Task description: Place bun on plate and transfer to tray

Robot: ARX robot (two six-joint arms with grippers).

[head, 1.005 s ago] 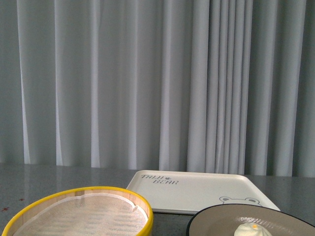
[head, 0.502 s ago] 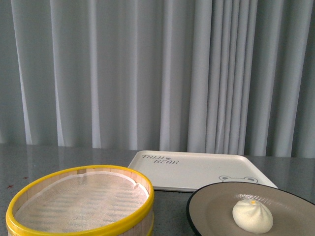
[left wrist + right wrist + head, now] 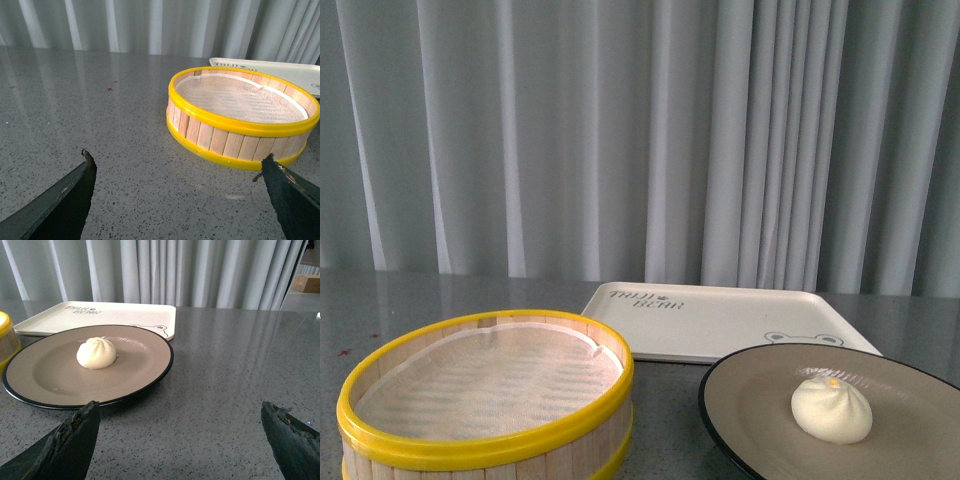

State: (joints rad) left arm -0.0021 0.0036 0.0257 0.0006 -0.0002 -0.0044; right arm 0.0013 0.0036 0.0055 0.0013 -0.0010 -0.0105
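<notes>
On the near right of the grey table (image 3: 665,425), the bun (image 3: 831,410) sits upright on the plate (image 3: 740,425), a little off the plate's middle and clear of the black rim. The tray (image 3: 720,325) lies flat just beyond the plate on its far side, and nothing is on it. Whether plate rim and tray edge touch cannot be told from these views. A steamer basket (image 3: 480,452) with a yellow rim stands at near left, holding only its cloth liner. A pale curtain (image 3: 620,140) closes the far side.

Left gripper (image 3: 178,157): jaws spread wide, holding nothing, low over the table on the near left of the basket. Right gripper (image 3: 179,407): jaws likewise spread wide and empty, on the near right of the plate and short of its rim.

Assessment: the first step appears complete, since the bun is on the plate. The step in hand is moving the loaded plate to the tray, not yet begun. The right gripper is the better placed for it. The next move calls for closing on the near rim, which is thin and shallow, so the grip must be firm. The plate should then be lifted level and carried away toward the tray, as a tilt could roll the bun off.
</notes>
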